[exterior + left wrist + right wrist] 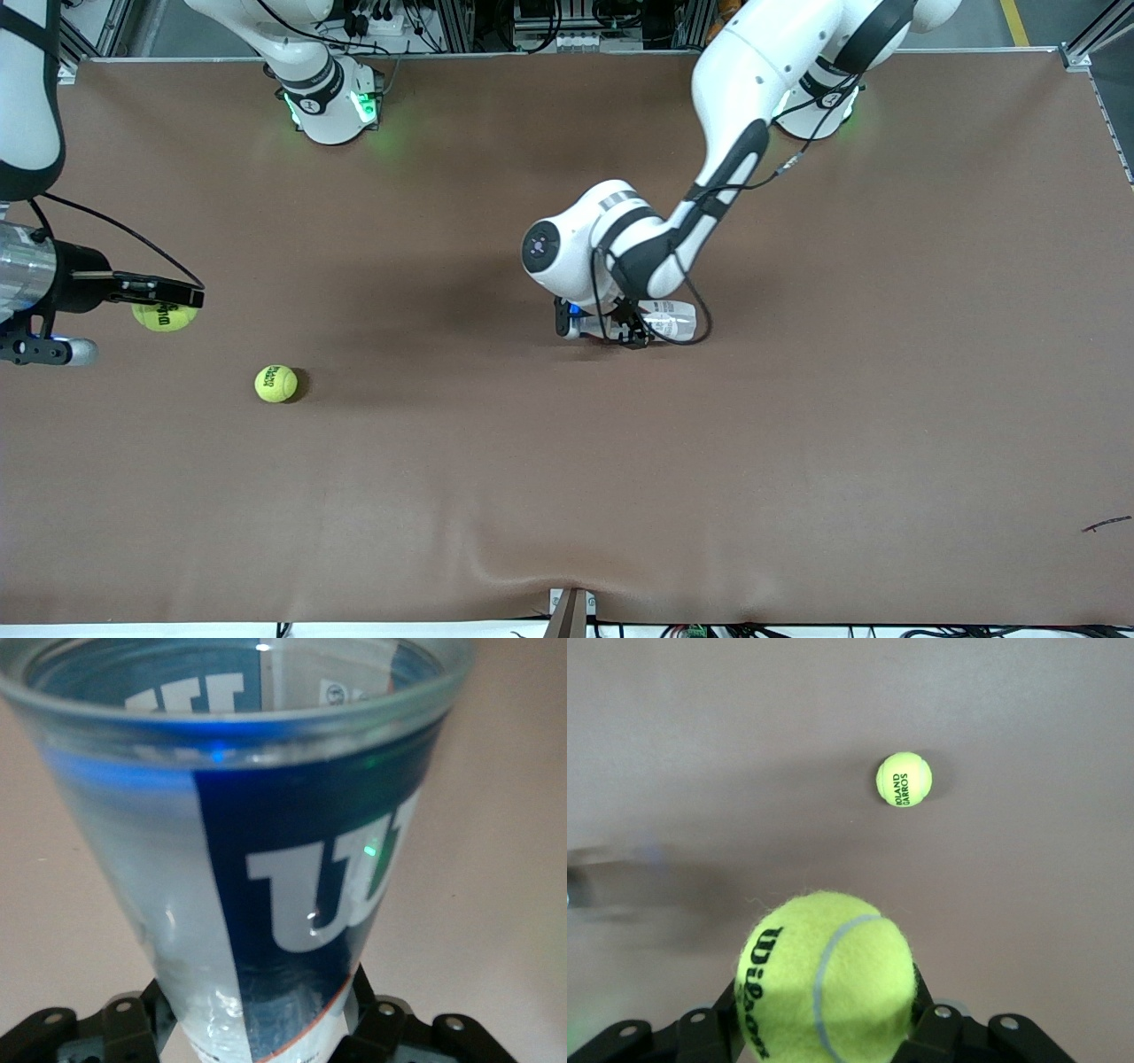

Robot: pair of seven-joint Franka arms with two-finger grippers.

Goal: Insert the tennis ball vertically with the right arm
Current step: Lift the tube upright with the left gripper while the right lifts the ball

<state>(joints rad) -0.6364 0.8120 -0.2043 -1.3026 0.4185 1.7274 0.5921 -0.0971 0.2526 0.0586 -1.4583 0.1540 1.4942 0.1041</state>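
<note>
Gripping a fuzzy yellow-green Wilson tennis ball [824,974], the right gripper [168,297] is held up in the air over the right arm's end of the brown table [797,461], its two black fingers clenched on the ball's sides. The pickup is judged done; the carry to the container and the vertical insertion are judged still to come. Below the right gripper, a second yellow-green tennis ball marked Roland Garros [276,384] lies loose on the table. Well apart from it, toward the table's middle, a clear plastic ball tube with a blue Wilson label [266,842] is seen lying on the table between the fingers of the left gripper [611,330], which appear closed on its lower body. Nothing is seen inside the tube through its wide open mouth, so no ball is judged inserted yet.
</note>
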